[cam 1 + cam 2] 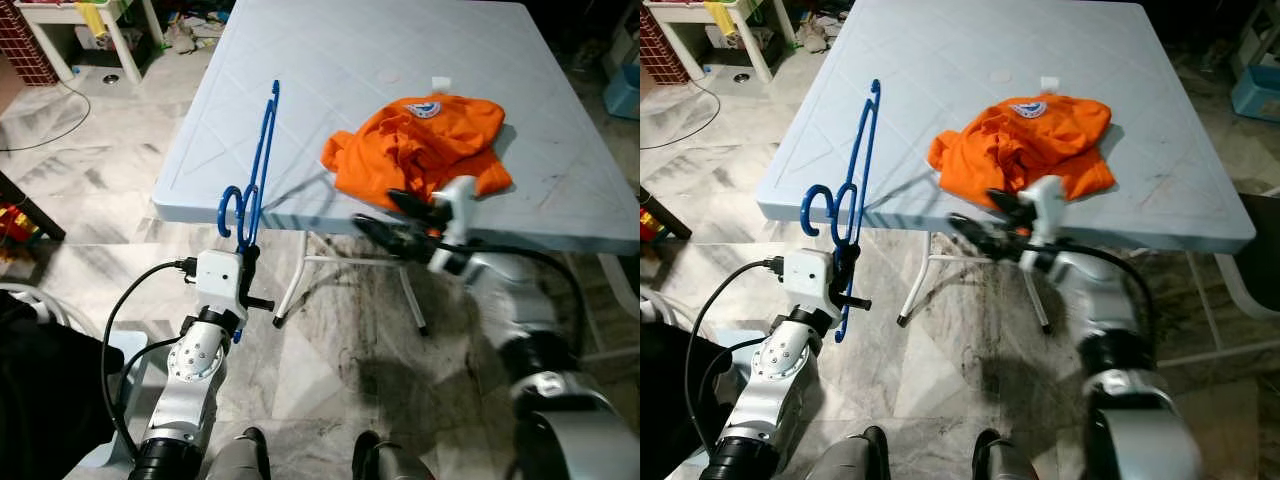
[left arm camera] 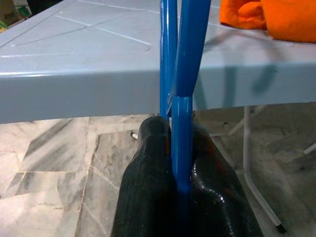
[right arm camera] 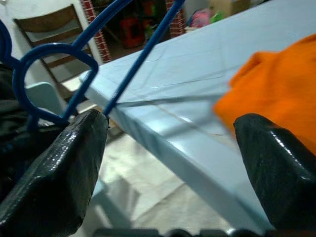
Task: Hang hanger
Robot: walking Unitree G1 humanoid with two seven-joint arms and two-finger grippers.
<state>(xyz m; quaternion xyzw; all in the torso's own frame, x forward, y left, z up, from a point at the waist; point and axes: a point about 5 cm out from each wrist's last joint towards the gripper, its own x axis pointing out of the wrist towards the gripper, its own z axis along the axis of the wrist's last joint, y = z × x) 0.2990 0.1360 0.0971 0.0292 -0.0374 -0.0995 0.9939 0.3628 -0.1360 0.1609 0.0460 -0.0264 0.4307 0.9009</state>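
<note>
Grey marble floor (image 1: 330,370) lies under one pale blue plastic counter (image 1: 330,90) with thin white legs. One orange shirt (image 1: 425,145) sits crumpled on the counter, close to the near edge on the right side. One blue hanger (image 1: 255,170) is up in the air just in front of the counter's near left edge, not touching it. The hanger stands almost upright, with its curled hook (image 1: 232,208) low and its long part pointing up and away over the counter. The left gripper (image 1: 245,255) holds it from below, and its two black fingers (image 2: 148,187) are pinching the blue bar tight between them. The right gripper (image 1: 395,215) is at the counter's near edge, right in front of the orange shirt. Its two black fingers (image 3: 64,173) are spread wide apart with nothing between them. From the right wrist view the hanger's hook and bars (image 3: 54,69) show off to one side, and the orange shirt (image 3: 276,94) shows on the other side. One white table (image 1: 90,20) stands far back in the left corner of the room.
</note>
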